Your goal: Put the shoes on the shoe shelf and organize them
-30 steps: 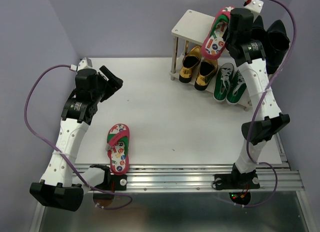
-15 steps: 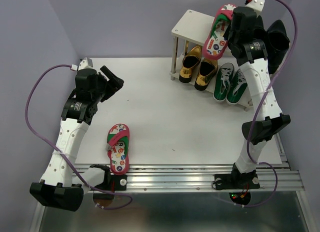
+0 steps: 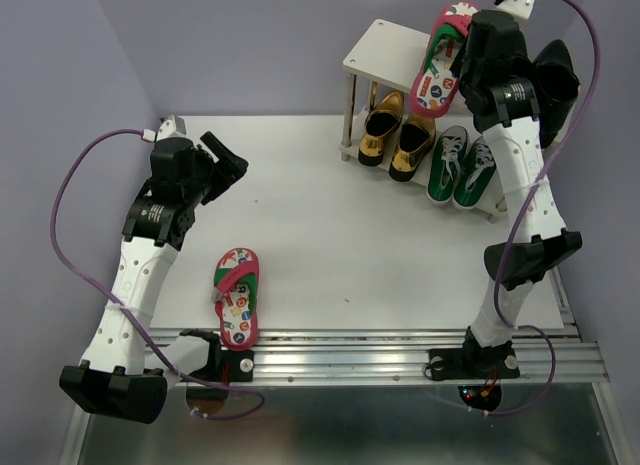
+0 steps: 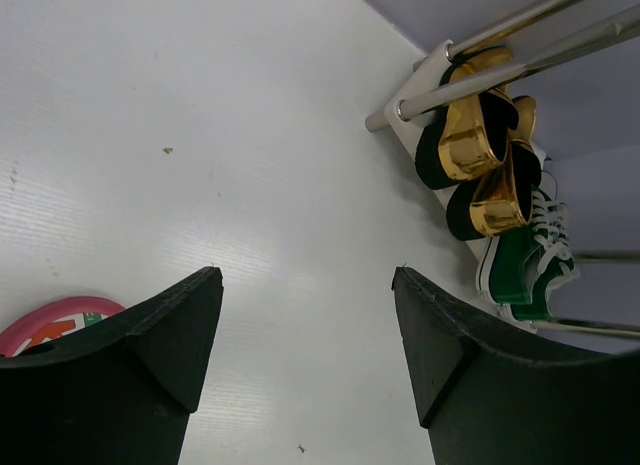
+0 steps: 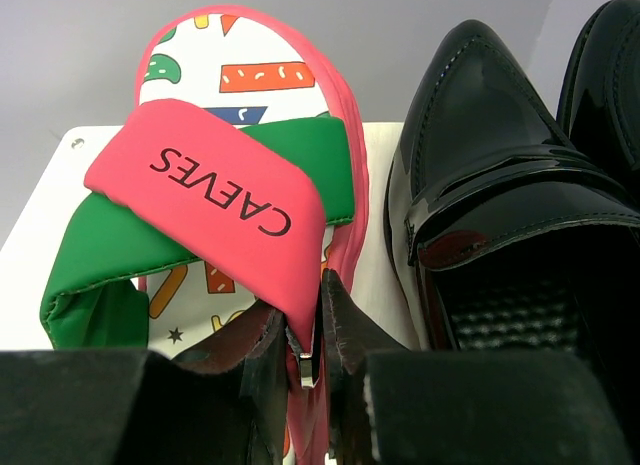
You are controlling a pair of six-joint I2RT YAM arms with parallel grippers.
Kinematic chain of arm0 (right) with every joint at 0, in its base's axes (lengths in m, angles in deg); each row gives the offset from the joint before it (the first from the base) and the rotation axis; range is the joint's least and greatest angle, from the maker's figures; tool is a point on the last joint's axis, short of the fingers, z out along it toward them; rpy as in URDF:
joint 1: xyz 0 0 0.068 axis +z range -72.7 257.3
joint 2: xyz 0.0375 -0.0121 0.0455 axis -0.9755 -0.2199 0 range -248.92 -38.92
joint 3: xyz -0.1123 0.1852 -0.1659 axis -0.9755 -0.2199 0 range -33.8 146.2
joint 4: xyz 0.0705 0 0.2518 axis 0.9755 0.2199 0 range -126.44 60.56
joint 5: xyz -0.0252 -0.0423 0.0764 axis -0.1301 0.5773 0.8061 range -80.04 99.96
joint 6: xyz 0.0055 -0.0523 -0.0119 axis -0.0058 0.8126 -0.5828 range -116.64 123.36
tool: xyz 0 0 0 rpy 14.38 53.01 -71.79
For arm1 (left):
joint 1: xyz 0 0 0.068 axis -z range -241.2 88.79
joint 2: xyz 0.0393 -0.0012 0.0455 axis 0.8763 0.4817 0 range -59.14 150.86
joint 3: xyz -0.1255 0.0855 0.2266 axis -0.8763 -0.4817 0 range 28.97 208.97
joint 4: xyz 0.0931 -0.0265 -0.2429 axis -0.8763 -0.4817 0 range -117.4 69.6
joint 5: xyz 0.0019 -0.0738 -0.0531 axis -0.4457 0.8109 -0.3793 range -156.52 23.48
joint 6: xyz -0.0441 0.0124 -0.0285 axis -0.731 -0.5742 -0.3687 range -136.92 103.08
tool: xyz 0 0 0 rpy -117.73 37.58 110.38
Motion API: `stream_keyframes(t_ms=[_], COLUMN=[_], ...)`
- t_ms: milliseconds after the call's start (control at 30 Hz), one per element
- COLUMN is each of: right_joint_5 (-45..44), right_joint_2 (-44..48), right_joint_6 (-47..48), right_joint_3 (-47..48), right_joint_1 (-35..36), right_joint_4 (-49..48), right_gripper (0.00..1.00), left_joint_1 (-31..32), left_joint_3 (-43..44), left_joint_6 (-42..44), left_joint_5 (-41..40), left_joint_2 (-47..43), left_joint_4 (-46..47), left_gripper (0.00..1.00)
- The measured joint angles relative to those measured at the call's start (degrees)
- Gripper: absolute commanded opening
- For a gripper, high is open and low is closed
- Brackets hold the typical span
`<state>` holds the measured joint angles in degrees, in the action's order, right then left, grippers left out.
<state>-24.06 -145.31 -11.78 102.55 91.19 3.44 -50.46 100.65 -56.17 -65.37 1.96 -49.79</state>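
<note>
Your right claw (image 3: 462, 57) is clamped tight on the held flip-flop (image 3: 437, 60). In the wrist view the fingers (image 5: 270, 350) pinch the edge of its pink strap, and the dotted footbed stretches away ahead of the claw. It hangs over the cream top board of the shelf (image 3: 380, 47), which shows pale beneath and to the left of the claw; you can't tell whether the sole touches the board. Just to the right of that claw sit the black loafers (image 5: 500, 185), glossy, close beside the sandal. Below it, under the board, the gold loafers (image 3: 395, 135) and the green sneakers (image 3: 460, 165) stand side by side. Over on your other side, the left claw (image 4: 305, 315) hovers above the white table (image 3: 320, 215), jaws spread wide with nothing between them. The second flip-flop (image 3: 237, 295) lies flat on the table nearer you and below that claw, and its pink rim peeks past the left finger in the wrist view.
</note>
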Motion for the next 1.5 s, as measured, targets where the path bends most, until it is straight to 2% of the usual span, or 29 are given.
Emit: stream_keyframes(t_ms=[400,433,500,533,667,900,1067,1200,1367,1500], right_joint_5=[0.0,0.0,0.0,0.0,0.3,4.0,10.2,18.4,31.1,37.2], right_joint_2=[-0.6,-0.9,-1.2,-1.4,-1.6,-1.0,2.5,8.0,17.8,23.0], right_joint_6=[1.6,1.7,1.7,1.7,1.7,1.4,0.3,-0.3,-1.9,-3.1], right_joint_3=[-0.2,-0.2,-0.2,-0.2,-0.2,-0.2,-0.3,-2.1,-11.6,-21.5], right_joint_1=[-0.2,-0.3,-0.4,-0.4,-0.8,-0.9,-0.9,-0.9,-1.1,-1.0], right_joint_4=[0.0,-0.1,-0.4,-0.5,-1.2,-2.4,-2.3,-1.9,-2.3,-3.4], right_gripper=[0.03,0.15,0.28,0.46,0.58,0.66,0.78,0.83,0.84,0.85], left_joint_1=[0.0,0.0,0.0,0.0,0.0,0.0,0.0,0.0,0.0,0.5], left_joint_3=[0.0,0.0,0.0,0.0,0.0,-1.0,-4.5,-8.9,-14.4,-19.2], left_joint_6=[0.0,0.0,0.0,0.0,0.0,0.3,1.2,1.8,1.2,-1.2], left_joint_5=[0.2,0.1,0.1,0.1,0.1,-0.2,-2.4,-5.0,-7.9,-8.7], left_joint_2=[0.0,0.0,0.0,0.0,0.0,0.1,1.4,2.5,2.1,0.2], left_joint_4=[0.0,0.0,0.0,0.0,0.0,0.7,1.2,0.0,-3.1,-5.7], left_gripper=[0.80,0.80,0.80,0.80,0.80,0.80,0.80,0.80,0.77,0.79])
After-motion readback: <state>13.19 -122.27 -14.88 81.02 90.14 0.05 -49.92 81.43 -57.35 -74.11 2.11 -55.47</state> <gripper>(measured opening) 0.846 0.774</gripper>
